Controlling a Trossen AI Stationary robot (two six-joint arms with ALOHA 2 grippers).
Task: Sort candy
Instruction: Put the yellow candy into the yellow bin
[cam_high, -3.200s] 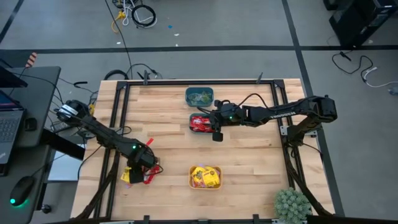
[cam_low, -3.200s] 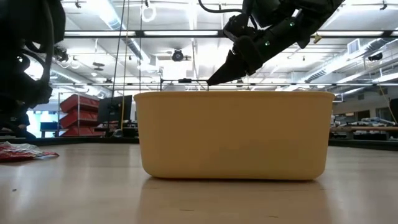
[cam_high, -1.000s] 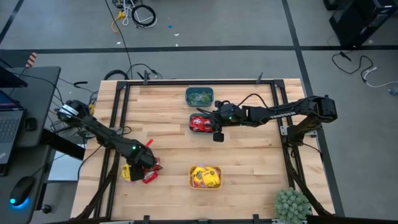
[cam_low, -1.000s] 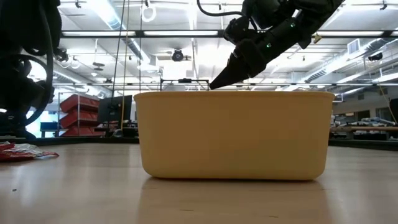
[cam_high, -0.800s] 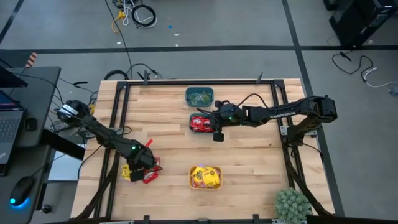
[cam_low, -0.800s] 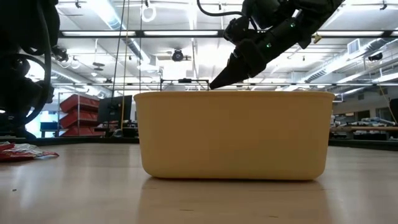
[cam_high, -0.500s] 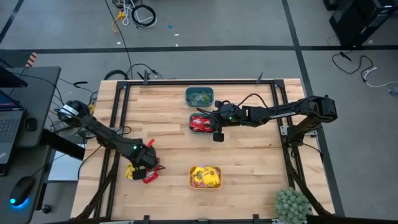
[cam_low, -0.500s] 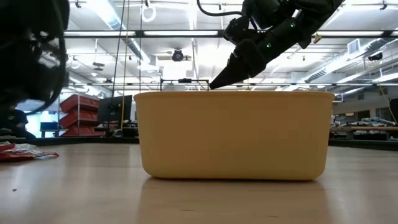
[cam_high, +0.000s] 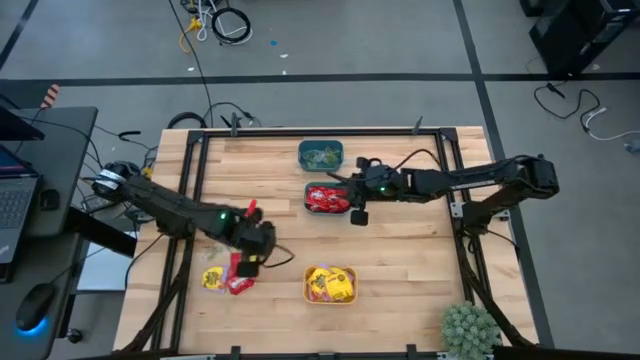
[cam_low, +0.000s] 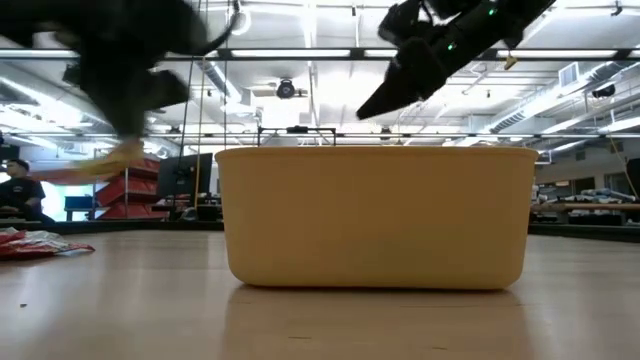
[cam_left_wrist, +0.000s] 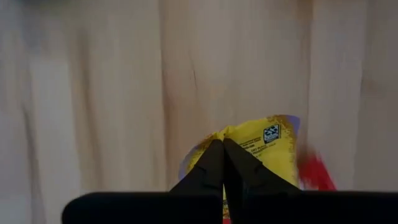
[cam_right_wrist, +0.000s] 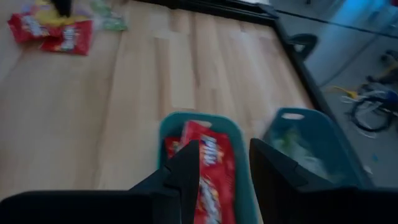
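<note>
High view: left gripper hanging over the table left of the orange bin, loose candy lying near-left. Left wrist view: fingers pinching a yellow packet. Right wrist view: right gripper hovering, parted, empty, over red candy.

Pale wood table, teal bin of green candy, teal bin of red packets, orange bin of yellow packets, yellow packet with black print, dark arms.
</note>
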